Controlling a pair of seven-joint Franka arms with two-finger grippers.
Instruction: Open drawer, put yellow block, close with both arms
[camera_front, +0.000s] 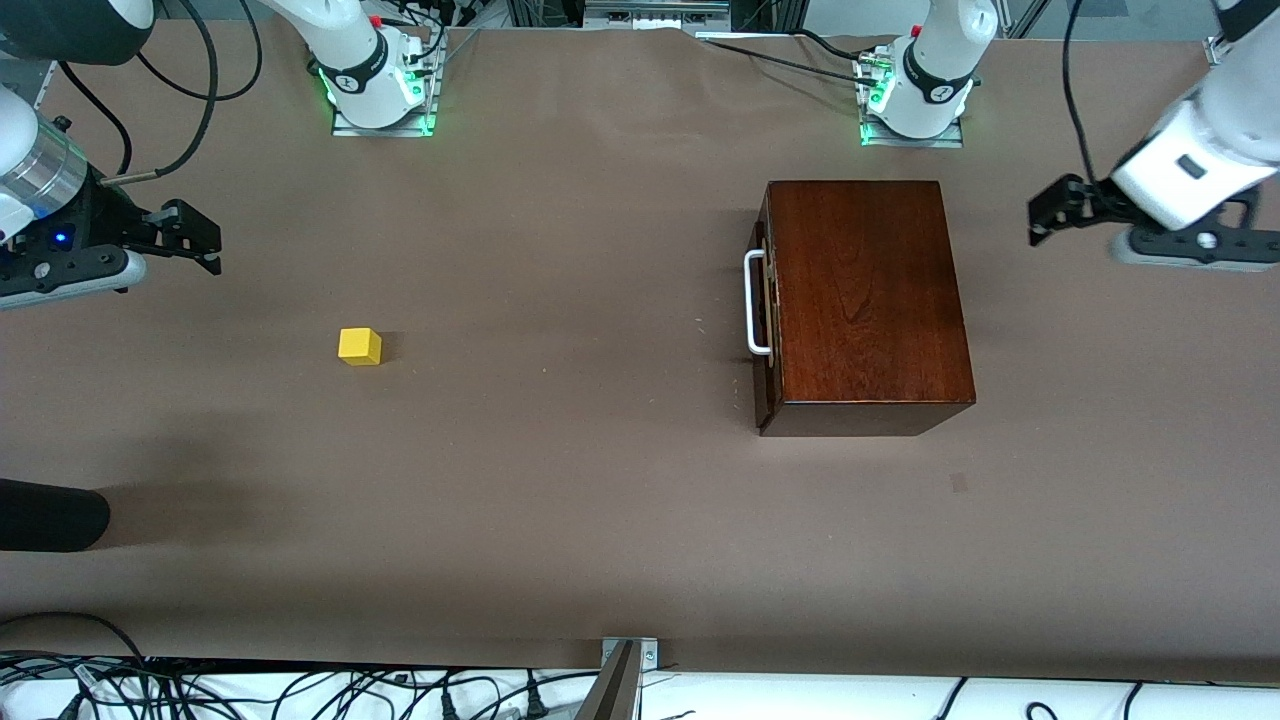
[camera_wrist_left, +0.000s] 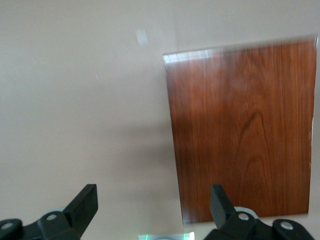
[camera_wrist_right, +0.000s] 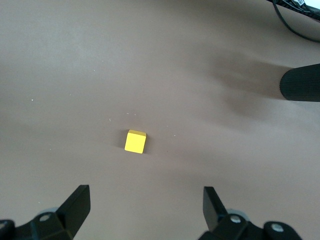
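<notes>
Nothing of the task seems done yet. The block (camera_front: 360, 346) lies on the bare table (camera_front: 600, 520), toward the right arm's end and well apart from the box (camera_front: 865, 300). The box stands toward the left arm's end, a little farther from the front camera. Its drawer (camera_front: 764, 310) is shut, and nothing touches the white handle (camera_front: 755, 303). The right gripper (camera_front: 190, 238) hangs over the table edge, fingers apart and empty. The left gripper (camera_front: 1055, 212) hangs over the table beside the box, also apart and empty. Opening, placing and closing are all left.
</notes>
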